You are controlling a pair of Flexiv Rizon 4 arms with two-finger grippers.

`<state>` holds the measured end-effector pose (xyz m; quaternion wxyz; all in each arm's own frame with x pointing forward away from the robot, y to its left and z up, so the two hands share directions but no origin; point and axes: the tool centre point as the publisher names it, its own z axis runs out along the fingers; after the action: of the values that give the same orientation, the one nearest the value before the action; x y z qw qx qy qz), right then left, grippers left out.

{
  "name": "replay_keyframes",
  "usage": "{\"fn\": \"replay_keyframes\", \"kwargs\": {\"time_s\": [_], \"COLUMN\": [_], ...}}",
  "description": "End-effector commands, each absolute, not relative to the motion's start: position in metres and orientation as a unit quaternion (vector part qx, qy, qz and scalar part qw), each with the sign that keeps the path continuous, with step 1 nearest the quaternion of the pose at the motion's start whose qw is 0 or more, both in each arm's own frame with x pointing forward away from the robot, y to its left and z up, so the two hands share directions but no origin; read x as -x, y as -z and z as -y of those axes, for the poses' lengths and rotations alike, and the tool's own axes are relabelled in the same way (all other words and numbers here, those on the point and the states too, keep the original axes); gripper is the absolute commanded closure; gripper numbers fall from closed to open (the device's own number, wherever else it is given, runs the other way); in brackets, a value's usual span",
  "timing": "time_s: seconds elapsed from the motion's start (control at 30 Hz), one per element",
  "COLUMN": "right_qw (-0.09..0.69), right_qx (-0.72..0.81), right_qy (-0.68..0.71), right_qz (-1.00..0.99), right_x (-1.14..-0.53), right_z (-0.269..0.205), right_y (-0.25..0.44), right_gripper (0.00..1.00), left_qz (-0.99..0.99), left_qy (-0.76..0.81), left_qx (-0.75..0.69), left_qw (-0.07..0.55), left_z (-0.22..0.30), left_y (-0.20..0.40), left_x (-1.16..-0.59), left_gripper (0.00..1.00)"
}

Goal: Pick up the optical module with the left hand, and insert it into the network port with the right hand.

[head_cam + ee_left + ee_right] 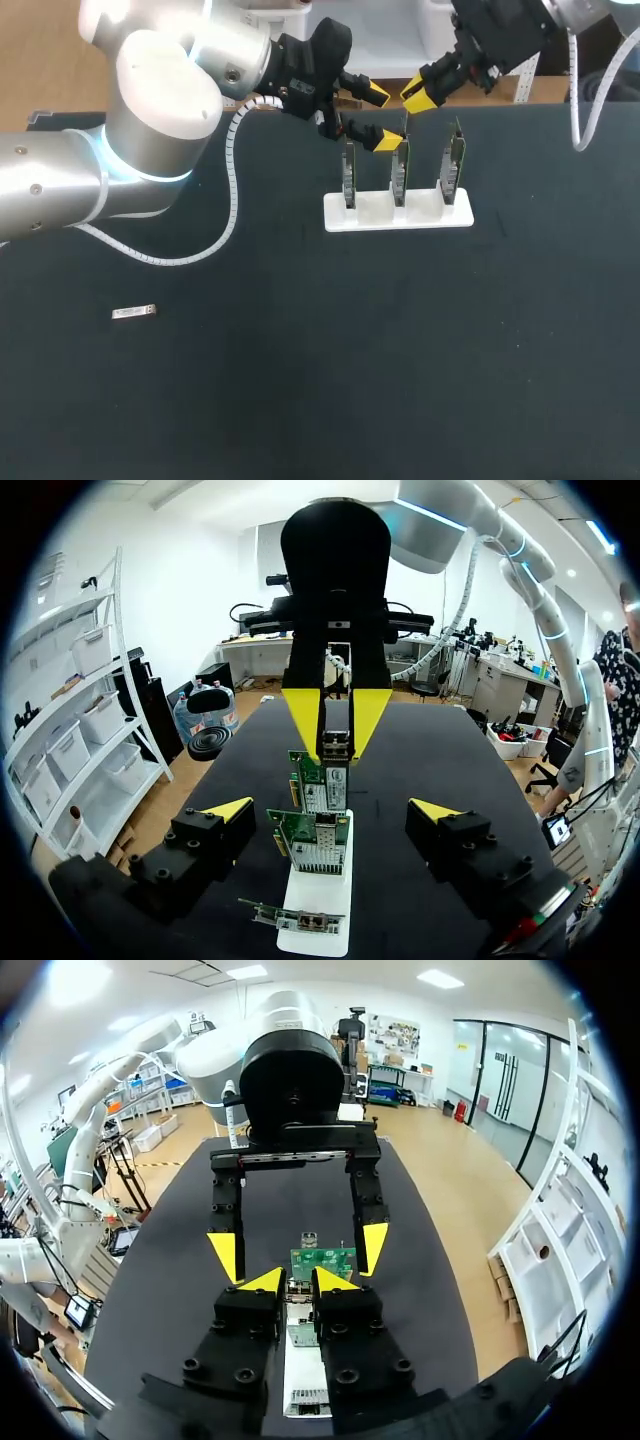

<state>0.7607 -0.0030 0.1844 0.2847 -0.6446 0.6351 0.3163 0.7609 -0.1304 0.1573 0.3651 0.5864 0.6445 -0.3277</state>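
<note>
A white stand (397, 212) holds three upright green network cards (399, 172). My right gripper (418, 98) hangs above the stand, shut on a slim silver optical module (335, 748) that points down at the top edge of a card (320, 780). Which card's port it meets I cannot tell. My left gripper (380, 118) stands open at the stand's left end with nothing in it. Its fingertips (230, 808) flank the row of cards. In the right wrist view the module (300, 1295) shows between that gripper's (298, 1282) yellow tips, with the left gripper (298, 1250) facing it.
A second silver optical module (133, 313) lies flat on the black table (400, 350) at the left, well away from both grippers. The left arm's white cable (232, 200) loops over the table left of the stand.
</note>
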Motion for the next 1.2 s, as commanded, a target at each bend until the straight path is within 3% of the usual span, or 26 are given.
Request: {"fn": "replay_keyframes", "kwargs": {"time_s": [0.03, 1.2], "right_qw": [0.283, 0.271], "right_qx": [0.643, 0.645], "right_qy": [-0.322, -0.315], "right_qz": [-0.634, -0.642], "right_x": [-0.7638, -0.7614], "right_z": [-0.0006, 0.0037], "right_y": [-0.1811, -0.1793], "right_gripper": [1.00, 1.00], "left_qz": [-0.645, -0.645], "left_qy": [0.328, 0.328], "left_qx": [-0.587, -0.587], "left_qw": [0.363, 0.363], "left_z": [0.1312, 0.1312], "left_y": [-0.1576, -0.1576], "left_x": [-0.7627, -0.7627], "left_gripper": [0.00, 0.00]}}
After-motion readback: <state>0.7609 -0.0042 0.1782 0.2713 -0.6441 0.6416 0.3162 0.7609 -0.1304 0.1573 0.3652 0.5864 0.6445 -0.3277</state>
